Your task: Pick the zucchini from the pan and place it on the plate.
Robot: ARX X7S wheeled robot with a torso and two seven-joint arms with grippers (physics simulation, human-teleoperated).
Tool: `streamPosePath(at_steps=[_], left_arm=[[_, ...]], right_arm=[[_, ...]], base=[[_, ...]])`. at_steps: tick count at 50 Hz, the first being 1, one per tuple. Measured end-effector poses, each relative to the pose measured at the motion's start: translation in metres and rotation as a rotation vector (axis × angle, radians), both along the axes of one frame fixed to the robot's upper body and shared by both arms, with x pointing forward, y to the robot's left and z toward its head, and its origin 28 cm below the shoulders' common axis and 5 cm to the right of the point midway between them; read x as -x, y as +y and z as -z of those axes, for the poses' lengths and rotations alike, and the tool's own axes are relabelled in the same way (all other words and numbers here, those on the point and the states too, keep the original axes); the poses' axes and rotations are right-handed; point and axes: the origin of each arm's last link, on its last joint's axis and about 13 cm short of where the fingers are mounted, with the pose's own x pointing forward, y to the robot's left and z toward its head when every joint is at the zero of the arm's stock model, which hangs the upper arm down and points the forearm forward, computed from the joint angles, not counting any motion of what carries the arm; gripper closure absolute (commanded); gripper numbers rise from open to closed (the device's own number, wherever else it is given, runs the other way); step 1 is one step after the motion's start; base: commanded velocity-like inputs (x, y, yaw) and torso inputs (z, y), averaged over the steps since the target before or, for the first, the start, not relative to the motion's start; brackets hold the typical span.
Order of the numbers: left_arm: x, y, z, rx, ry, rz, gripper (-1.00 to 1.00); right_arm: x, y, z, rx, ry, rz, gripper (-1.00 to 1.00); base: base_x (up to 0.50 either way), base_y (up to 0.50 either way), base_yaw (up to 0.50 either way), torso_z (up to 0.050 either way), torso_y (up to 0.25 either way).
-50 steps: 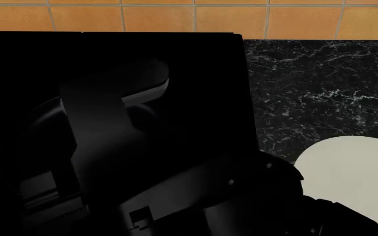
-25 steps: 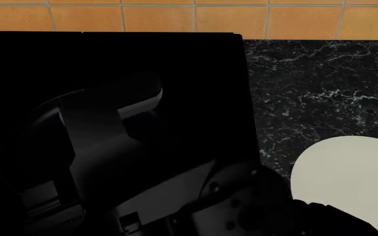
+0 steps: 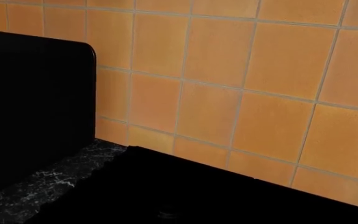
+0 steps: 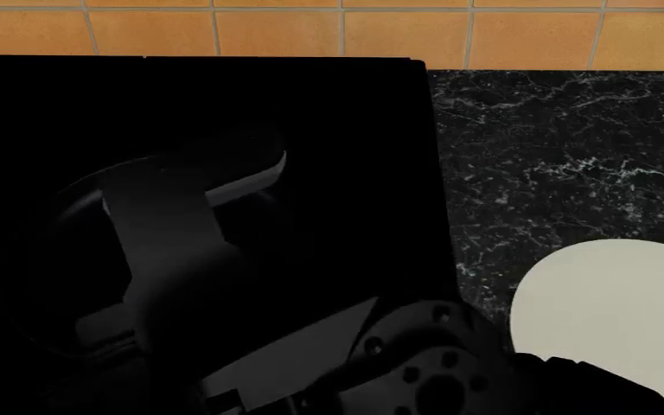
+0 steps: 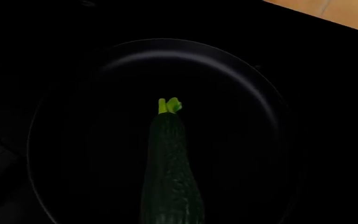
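The dark green zucchini (image 5: 169, 163) with its yellow-green end lies lengthwise over the black pan (image 5: 241, 140) and runs out of the near edge of the right wrist view. I cannot make out fingers beside it in the dark. In the head view my right arm reaches from the lower right across the stove, and my right gripper (image 4: 170, 229) hangs over the pan (image 4: 49, 259), hiding the zucchini. The cream-white plate (image 4: 615, 311) lies on the counter at the lower right. The left wrist view shows wall, stove, a tall black block and a strip of counter.
The pan sits on a black stove top (image 4: 344, 130). Black marble counter (image 4: 563, 156) lies to its right. An orange tiled wall (image 3: 229, 93) runs behind. A tall black block (image 3: 36, 107) stands by the wall in the left wrist view.
My right arm's elbow joint has shifted left and further into the head view, uncovering more of the plate. The gripper end over the pan has dropped slightly.
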Motion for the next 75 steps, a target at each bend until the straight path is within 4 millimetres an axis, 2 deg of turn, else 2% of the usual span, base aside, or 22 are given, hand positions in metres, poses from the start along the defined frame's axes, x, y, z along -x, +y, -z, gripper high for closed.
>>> streamPosePath(at_steps=[18, 30, 44, 52, 61, 75], left_arm=[[-0.002, -0.001, 0.001, -0.004, 0.002, 0.007, -1.00], [-0.003, -0.003, 0.002, -0.013, 0.002, 0.014, -1.00], [-0.007, -0.007, 0.001, -0.023, 0.004, 0.026, -1.00], [-0.011, -0.009, 0.001, -0.027, 0.006, 0.033, -1.00], [-0.015, -0.012, 0.001, -0.031, 0.007, 0.044, -1.00], [-0.019, -0.013, 0.004, -0.029, 0.011, 0.057, -1.00]], right_arm=[[0.003, -0.005, -0.012, -0.032, -0.119, 0.010, 1.00], [0.000, -0.020, -0.028, -0.088, -0.206, 0.057, 1.00], [-0.011, -0.058, -0.048, -0.174, -0.283, 0.213, 1.00], [-0.018, -0.083, -0.053, -0.204, -0.309, 0.332, 1.00], [-0.024, -0.111, -0.051, -0.213, -0.319, 0.480, 1.00], [-0.026, -0.146, -0.035, -0.168, -0.312, 0.677, 1.00]], base=[[0.00, 0.00, 0.00, 0.000, 0.000], [0.00, 0.00, 0.00, 0.000, 0.000], [0.00, 0.00, 0.00, 0.000, 0.000], [0.00, 0.00, 0.00, 0.000, 0.000], [0.00, 0.00, 0.00, 0.000, 0.000], [0.00, 0.00, 0.00, 0.000, 0.000]])
